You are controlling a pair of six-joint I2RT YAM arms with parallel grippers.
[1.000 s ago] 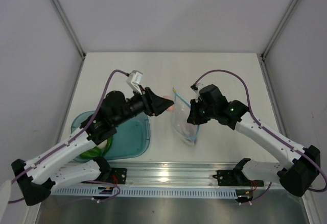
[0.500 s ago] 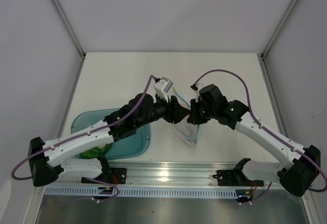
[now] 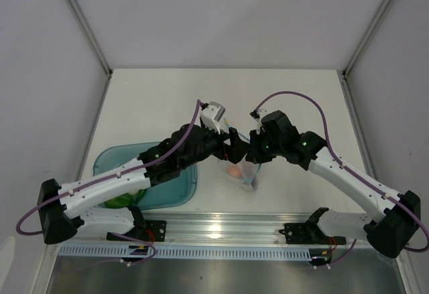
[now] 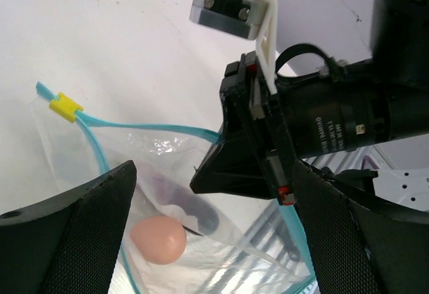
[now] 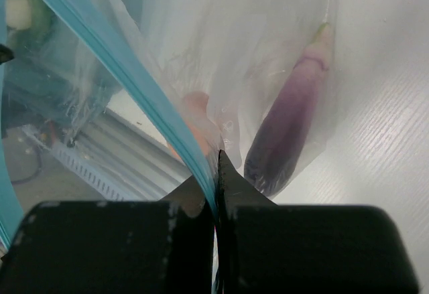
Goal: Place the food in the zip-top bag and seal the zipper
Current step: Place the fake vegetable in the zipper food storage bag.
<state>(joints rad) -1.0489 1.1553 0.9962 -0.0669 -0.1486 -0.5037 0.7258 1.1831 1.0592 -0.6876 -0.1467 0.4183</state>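
The zip-top bag [image 3: 244, 173] lies near the table's front middle with its mouth held open. My right gripper [image 3: 255, 155] is shut on the bag's light-blue zipper [image 5: 134, 86], pinching the mouth edge at its tips [image 5: 218, 167]. My left gripper [image 3: 234, 148] is open just over the mouth, its mesh pads [image 4: 74, 234] wide apart and holding nothing. Inside the bag lie the small orange piece [image 4: 158, 239] and the purple eggplant [image 5: 288, 133]. A yellow slider [image 4: 65, 106] sits at the zipper's far end. Green food [image 3: 120, 199] stays in the tray, partly hidden by the left arm.
The teal tray [image 3: 179, 188] stands at the front left, under the left arm. A metal rail [image 3: 221, 230] runs along the near edge, just in front of the bag. Grey walls close in the table on three sides.
The left arm moved a little right to the bag's mouth with the orange piece, then opened. The piece now lies inside the bag. The right gripper has kept its hold.
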